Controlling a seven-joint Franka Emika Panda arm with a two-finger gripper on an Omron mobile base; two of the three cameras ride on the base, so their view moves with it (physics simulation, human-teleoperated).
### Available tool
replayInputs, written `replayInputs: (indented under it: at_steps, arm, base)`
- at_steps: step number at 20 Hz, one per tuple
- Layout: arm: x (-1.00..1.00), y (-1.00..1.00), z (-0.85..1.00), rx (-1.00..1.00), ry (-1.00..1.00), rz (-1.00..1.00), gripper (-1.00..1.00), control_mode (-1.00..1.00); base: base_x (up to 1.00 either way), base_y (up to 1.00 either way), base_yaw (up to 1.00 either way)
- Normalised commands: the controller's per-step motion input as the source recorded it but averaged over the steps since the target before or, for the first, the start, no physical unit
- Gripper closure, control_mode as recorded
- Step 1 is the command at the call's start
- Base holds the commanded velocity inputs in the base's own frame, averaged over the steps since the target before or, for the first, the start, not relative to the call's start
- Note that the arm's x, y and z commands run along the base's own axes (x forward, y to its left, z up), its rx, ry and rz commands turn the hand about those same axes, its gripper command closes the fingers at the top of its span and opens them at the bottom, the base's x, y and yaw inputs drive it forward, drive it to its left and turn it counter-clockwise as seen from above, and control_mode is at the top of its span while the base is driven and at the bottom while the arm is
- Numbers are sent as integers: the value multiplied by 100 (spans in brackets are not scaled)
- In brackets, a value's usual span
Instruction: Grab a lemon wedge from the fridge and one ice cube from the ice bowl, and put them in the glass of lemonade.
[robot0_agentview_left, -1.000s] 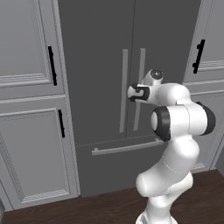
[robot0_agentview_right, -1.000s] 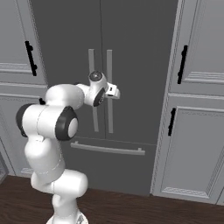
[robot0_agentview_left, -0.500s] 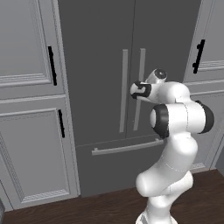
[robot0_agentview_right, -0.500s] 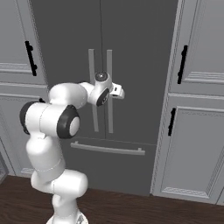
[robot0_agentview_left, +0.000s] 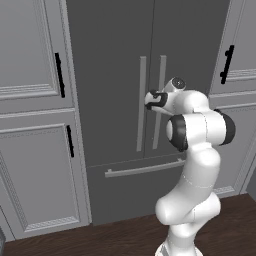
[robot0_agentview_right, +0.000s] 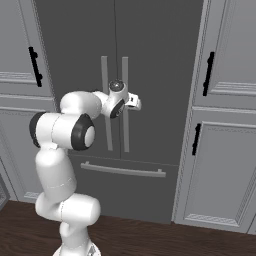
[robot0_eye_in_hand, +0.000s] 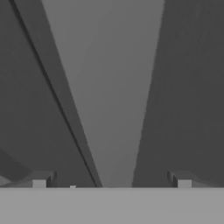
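The fridge (robot0_agentview_left: 110, 60) stands shut in front of me, tall and dark grey, with two long grey bar handles side by side. My gripper (robot0_agentview_left: 150, 101) is up against the right door's handle (robot0_agentview_left: 162, 70). In the right base view the hand (robot0_agentview_right: 133, 103) covers the middle of that handle (robot0_agentview_right: 125, 70). In the hand view the handle (robot0_eye_in_hand: 113, 87) runs up as a broad grey bar between my two fingertips (robot0_eye_in_hand: 41, 181), and the gripper (robot0_eye_in_hand: 111, 181) is open around it. The lemon wedge, the ice bowl and the glass of lemonade are out of view.
The left door's handle (robot0_agentview_left: 142, 100) hangs close beside the right one. A horizontal drawer handle (robot0_agentview_left: 145, 168) crosses the fridge below. Light grey panelled cabinets with black handles flank it on the left (robot0_agentview_left: 30, 50) and right (robot0_agentview_right: 230, 50). Dark wood floor (robot0_agentview_right: 175, 240) lies below.
The hand has crept forward and slightly up toward the fridge's right handle. The jaws have stayed open and the doors have stayed shut.
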Motion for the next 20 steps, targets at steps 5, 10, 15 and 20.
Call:
replayInputs:
  at_steps: [5, 10, 15, 20]
  arm:
    - [26, 13, -26, 5, -10, 3, -100, -100]
    - [30, 0, -5, 2, -3, 2, -100, -100]
    - [15, -15, 4, 0, 0, 0, -100, -100]
    - [1, -19, -1, 0, 0, 0, -100, -100]
  base:
    - [0, 0, 0]
    - [0, 0, 0]
    - [0, 0, 0]
    - [0, 0, 0]
